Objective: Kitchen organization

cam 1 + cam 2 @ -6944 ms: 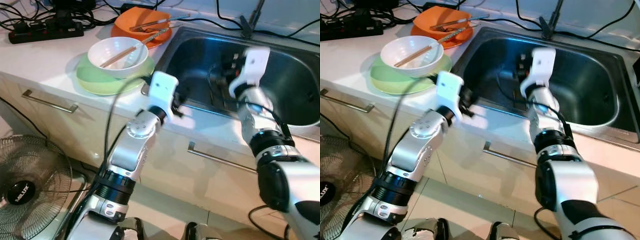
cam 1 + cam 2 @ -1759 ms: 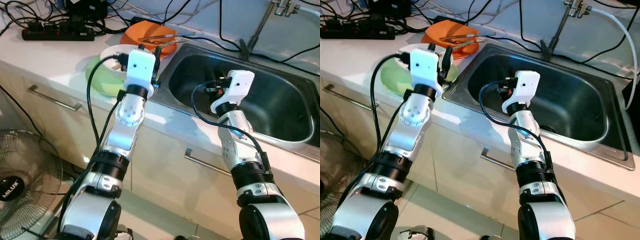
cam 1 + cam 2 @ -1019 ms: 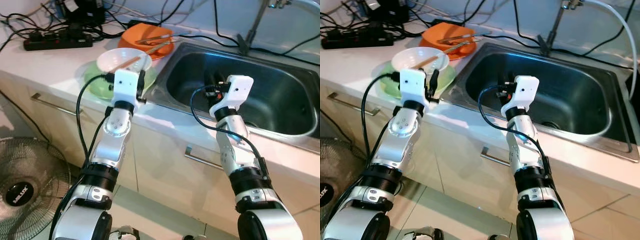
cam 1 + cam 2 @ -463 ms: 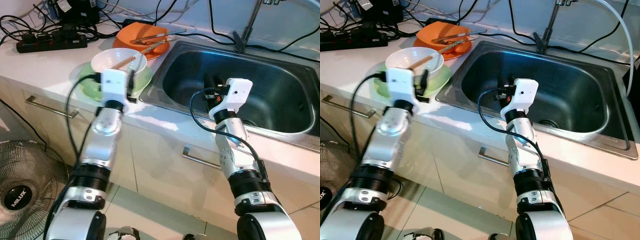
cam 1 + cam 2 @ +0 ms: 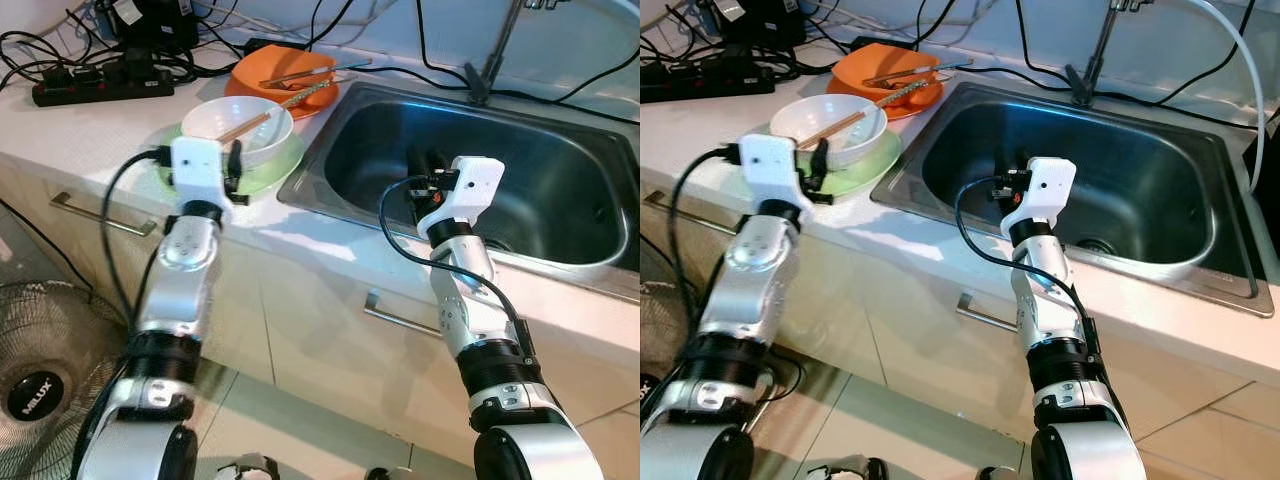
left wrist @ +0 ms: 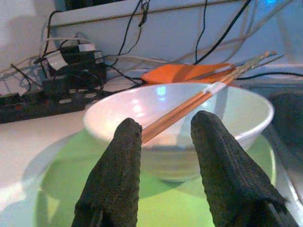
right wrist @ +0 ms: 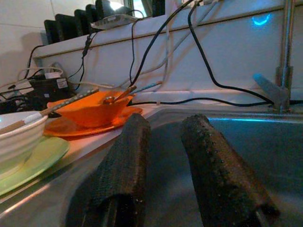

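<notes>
A white bowl (image 5: 250, 138) with a pair of chopsticks (image 5: 262, 112) lying across it stands on a green plate (image 5: 278, 166) on the white counter, left of the steel sink (image 5: 560, 215). My left gripper (image 5: 235, 162) hovers at the counter's front edge, just before the bowl. In the left wrist view its fingers (image 6: 116, 179) are open, and the bowl (image 6: 236, 113) lies beyond them. My right gripper (image 5: 425, 166) is held over the sink's left part, open, with nothing between its fingers (image 7: 125, 161).
Behind the bowl an orange bowl on an orange plate (image 5: 290, 75) holds utensils. A black power strip (image 5: 100, 88) and cables lie at the back left. The faucet stem (image 5: 492, 55) rises behind the sink. Drawer handles (image 5: 95, 215) and a floor fan (image 5: 45, 375) are below.
My left arm has swung left along the counter's front edge, so its gripper now faces the bowl from nearer its left side. The right arm has stayed over the sink.
</notes>
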Available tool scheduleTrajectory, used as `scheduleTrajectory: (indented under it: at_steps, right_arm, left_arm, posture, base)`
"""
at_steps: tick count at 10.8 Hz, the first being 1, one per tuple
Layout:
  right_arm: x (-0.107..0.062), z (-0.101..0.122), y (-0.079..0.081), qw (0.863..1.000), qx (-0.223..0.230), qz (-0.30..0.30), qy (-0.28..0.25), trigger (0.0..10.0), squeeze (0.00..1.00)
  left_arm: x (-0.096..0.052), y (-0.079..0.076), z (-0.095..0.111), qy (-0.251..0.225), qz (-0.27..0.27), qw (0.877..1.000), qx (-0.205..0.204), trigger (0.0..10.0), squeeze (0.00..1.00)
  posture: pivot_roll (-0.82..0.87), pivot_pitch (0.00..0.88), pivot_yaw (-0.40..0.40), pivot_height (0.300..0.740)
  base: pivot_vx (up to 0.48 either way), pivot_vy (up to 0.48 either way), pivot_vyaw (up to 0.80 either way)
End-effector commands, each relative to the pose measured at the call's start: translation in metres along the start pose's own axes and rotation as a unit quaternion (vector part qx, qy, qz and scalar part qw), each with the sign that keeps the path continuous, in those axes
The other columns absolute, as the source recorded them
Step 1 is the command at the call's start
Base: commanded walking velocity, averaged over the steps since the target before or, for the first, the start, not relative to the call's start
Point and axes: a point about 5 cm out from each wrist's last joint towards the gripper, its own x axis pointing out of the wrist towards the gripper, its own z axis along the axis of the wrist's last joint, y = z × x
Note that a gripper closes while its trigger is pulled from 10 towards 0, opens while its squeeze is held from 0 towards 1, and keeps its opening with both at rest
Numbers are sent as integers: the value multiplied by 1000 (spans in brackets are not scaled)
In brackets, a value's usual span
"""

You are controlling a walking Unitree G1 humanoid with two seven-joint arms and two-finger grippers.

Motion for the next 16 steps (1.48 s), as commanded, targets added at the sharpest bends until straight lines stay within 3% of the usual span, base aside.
scheduleTrajectory:
  at_steps: [1, 4, 6, 8, 12, 16]
  right_arm:
    - [2, 5, -1, 1000, -2, -2, -7, 10000, 0]
    - [2, 5, -1, 1000, -1, -3, -7, 10000, 0]
    - [1, 3, 0, 1000, 0, -1, -7, 10000, 0]
    - [1, 4, 0, 1000, 0, -1, -8, 10000, 0]
    - [2, 5, -3, 1000, -2, -7, -11, 10000, 0]
    - [3, 6, -3, 1000, -1, -6, -10, 10000, 0]
  left_arm:
    - [0, 4, 4, -7, 0, 1000, 5, 10000, 0]
    - [4, -13, 28, -58, -41, 997, 2, 10000, 0]
    - [8, -29, 18, -39, -66, 997, -15, 10000, 0]
    - [16, -34, 13, -23, -72, 997, -32, 10000, 0]
    - [18, -26, 10, -18, -57, 998, -29, 10000, 0]
    - [17, -3, 12, -19, -21, 999, -16, 10000, 0]
  posture:
    - [106, 37, 2, 740]
    - [105, 34, 5, 740]
    - [91, 7, 8, 740]
    - [84, 0, 11, 740]
    - [88, 11, 8, 740]
    - [94, 22, 4, 740]
  base:
    - [0, 0, 0]
    - [0, 0, 0]
    - [0, 0, 0]
    - [0, 0, 0]
    - [0, 0, 0]
    - [0, 0, 0]
